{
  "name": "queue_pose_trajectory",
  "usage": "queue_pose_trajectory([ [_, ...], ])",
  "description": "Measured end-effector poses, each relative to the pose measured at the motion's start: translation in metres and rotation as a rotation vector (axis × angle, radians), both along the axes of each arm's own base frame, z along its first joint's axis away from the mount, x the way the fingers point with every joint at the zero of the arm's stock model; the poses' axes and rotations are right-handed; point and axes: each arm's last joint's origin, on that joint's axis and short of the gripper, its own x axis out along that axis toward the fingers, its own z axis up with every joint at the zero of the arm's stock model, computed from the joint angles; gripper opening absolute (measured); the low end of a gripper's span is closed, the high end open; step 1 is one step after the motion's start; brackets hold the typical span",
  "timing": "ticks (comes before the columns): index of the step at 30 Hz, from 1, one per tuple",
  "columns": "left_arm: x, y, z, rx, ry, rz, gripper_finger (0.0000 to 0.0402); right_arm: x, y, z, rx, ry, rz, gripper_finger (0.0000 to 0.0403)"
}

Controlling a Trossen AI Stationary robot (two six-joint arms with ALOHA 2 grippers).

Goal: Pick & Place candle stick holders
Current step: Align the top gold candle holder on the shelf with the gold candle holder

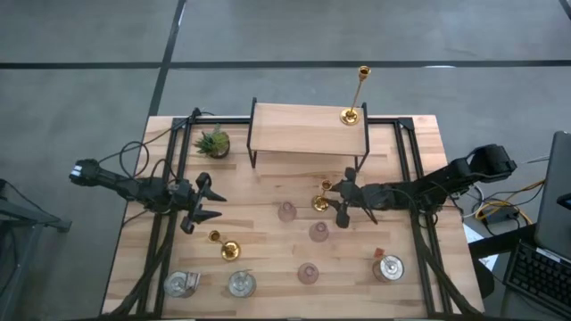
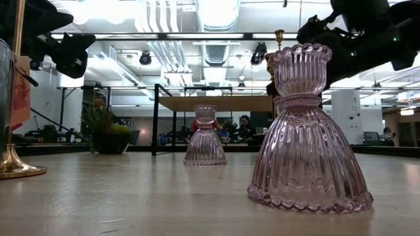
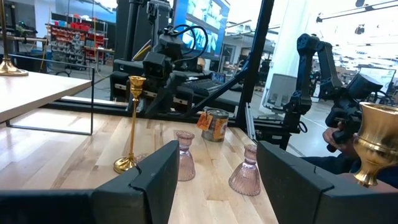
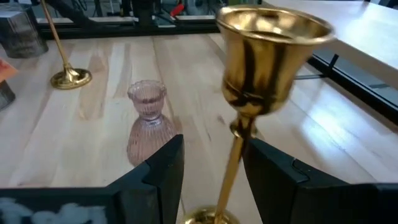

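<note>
— Candle stick holders: where, and who has one?
— Right gripper (image 1: 332,201) is part open around a gold holder (image 1: 321,201) mid-table, before the wooden shelf (image 1: 303,134); another gold one (image 1: 351,114) stands on it. Left gripper (image 1: 202,201) hangs spread, holding nothing.
— Room around?
— Pink holders (image 1: 286,211) just beside; silvery cans (image 1: 241,283) along the table's (image 1: 419,143) near edge; plant (image 1: 213,141) at the far left.

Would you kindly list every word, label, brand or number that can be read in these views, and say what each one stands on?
No text can be read anywhere.
Orange label on the silvery tin can: print too blurred to read.
Red sheet at the low view's left edge: nothing readable on it.
Blue screens in the room behind: too blurred to read.
Gold and pink holders: no markings visible.
</note>
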Motion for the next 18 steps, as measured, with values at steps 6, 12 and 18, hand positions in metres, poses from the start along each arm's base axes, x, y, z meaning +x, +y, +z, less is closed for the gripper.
queue_pose_trajectory([
  [6,0.0000,0.0000,-0.0001,0.000,0.000,0.000,0.0218,0.0066,0.0011,-0.0007,-0.006,0.011,0.001,0.0144],
  [12,0.0000,0.0000,0.0000,0.000,0.000,0.000,0.0218,0.0080,0.0013,0.0034,-0.015,-0.003,0.005,0.0119],
  [18,0.0002,-0.0001,-0.0002,0.001,0.002,0.000,0.0218,0.0070,0.0012,0.0077,-0.022,-0.024,0.009,0.0076],
])
